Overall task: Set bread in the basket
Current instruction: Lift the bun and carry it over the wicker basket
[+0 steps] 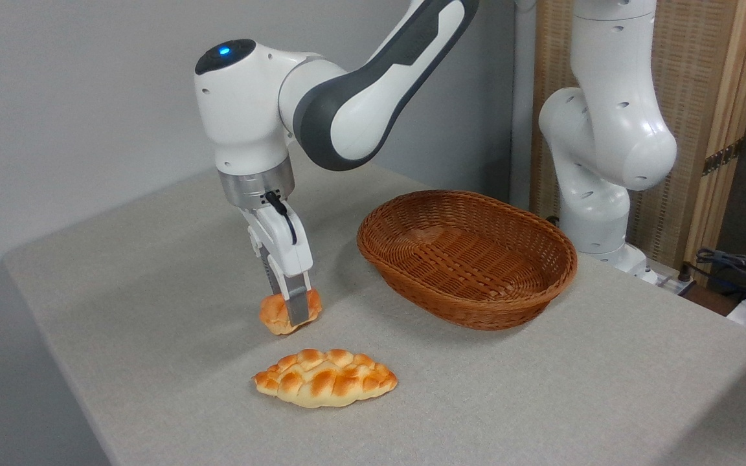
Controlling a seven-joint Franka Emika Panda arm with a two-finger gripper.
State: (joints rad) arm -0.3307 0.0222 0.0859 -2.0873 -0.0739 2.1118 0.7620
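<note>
Two breads show on the grey tabletop, and my gripper is clamped on the smaller one. That bread, a round orange-brown bun, sits pinched between my fingers, one grey finger crossing its front so only its left part and a bit of its right edge show. Whether its underside is touching the cloth or just clear of it, I cannot tell; a soft shadow lies beneath it. My arm reaches down from above, the wrist pointing almost straight at the tabletop. Just in front of the bun, apart from it, lies the braided loaf, long and golden. To the right stands the basket, oval and woven, reddish-brown, well apart from my gripper, with nothing visible inside it.
</note>
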